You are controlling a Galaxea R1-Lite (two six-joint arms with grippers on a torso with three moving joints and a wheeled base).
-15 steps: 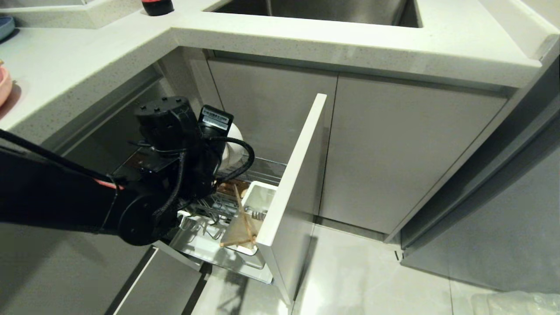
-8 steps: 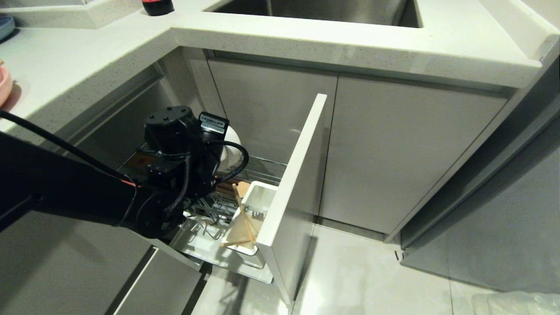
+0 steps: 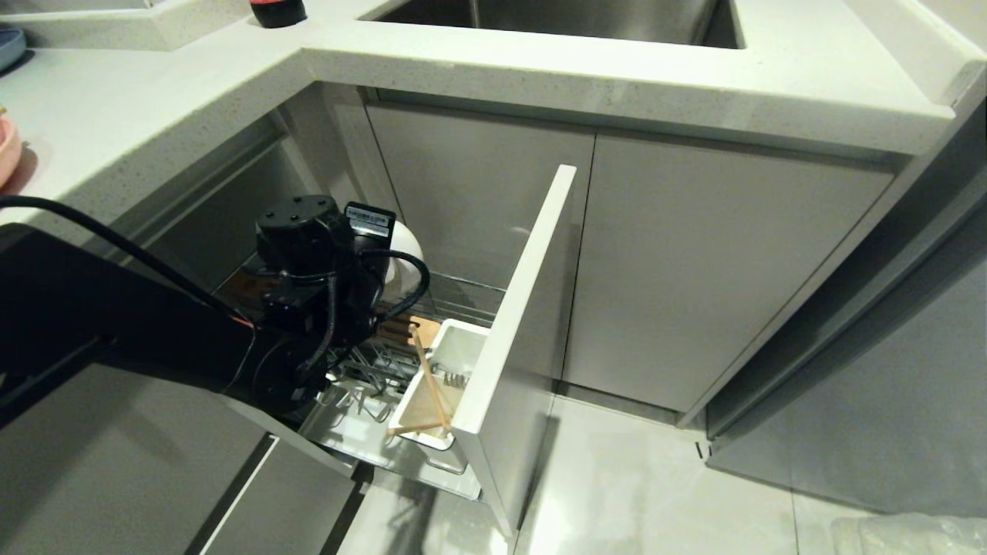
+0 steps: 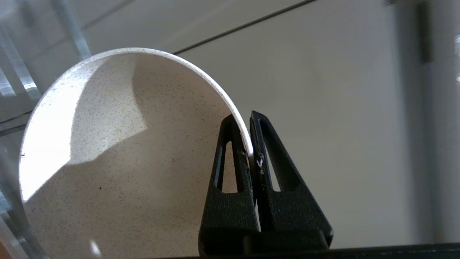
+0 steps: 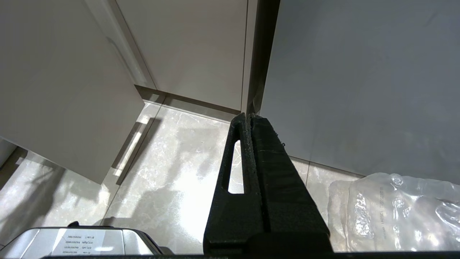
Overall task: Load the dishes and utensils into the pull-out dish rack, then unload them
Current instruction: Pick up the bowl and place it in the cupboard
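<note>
My left gripper point(image 4: 243, 116) is shut on the rim of the cream-white speckled bowl point(image 4: 125, 144), one finger inside it and one outside. In the head view the left arm point(image 3: 308, 293) reaches over the pull-out dish rack point(image 3: 463, 297), and the bowl point(image 3: 406, 245) shows only as a white edge behind the wrist. Two wooden chopsticks point(image 3: 432, 385) lean in the white utensil cup point(image 3: 455, 351) behind the rack's pale front panel point(image 3: 524, 308). A pink plate point(image 3: 6, 150) sits on the counter at the far left edge. My right gripper point(image 5: 248, 116) is shut and empty above the floor.
The countertop point(image 3: 540, 77) with a sink overhangs the open rack. Closed cabinet doors point(image 3: 717, 270) stand to the right of the drawer. A crumpled clear plastic bag point(image 5: 395, 208) lies on the tiled floor near the right gripper.
The left wrist has shifted a little to the right and deeper over the rack, carrying the bowl with it. The grip on the rim is unchanged.
</note>
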